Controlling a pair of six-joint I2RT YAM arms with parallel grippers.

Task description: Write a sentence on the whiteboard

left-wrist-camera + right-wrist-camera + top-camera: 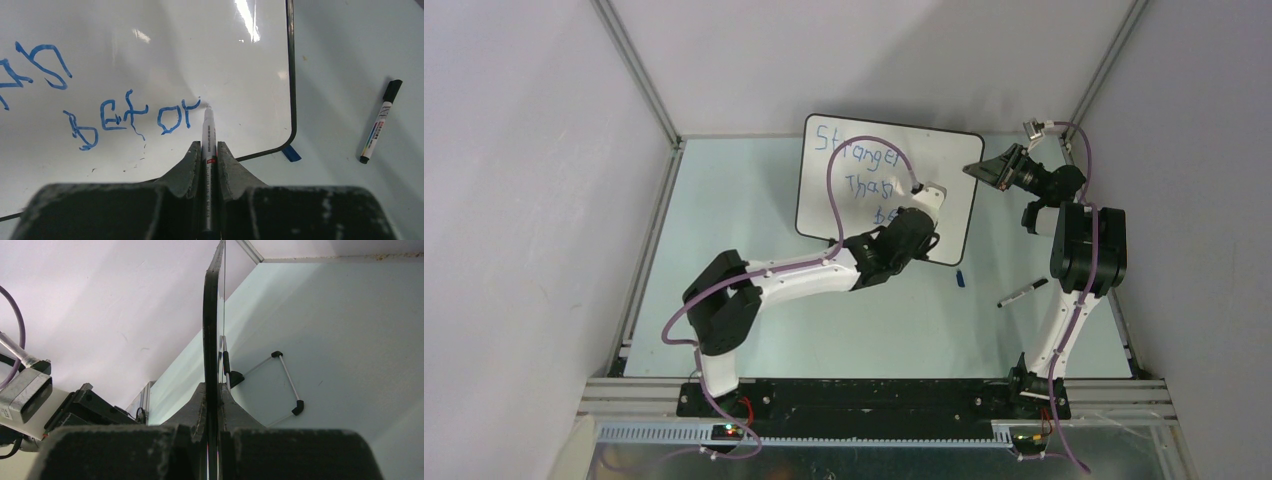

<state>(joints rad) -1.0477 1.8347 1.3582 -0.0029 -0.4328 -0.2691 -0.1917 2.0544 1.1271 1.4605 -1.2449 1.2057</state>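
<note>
The whiteboard was kept near the back of the table, its right edge pinched tight by the right gripper. A pen was squeezed in the left gripper, its tip placed just after "befor" in the sentence. The word could be fitted on the board, because enough white room was left before the black rim. Some room was seen under the line.
</note>
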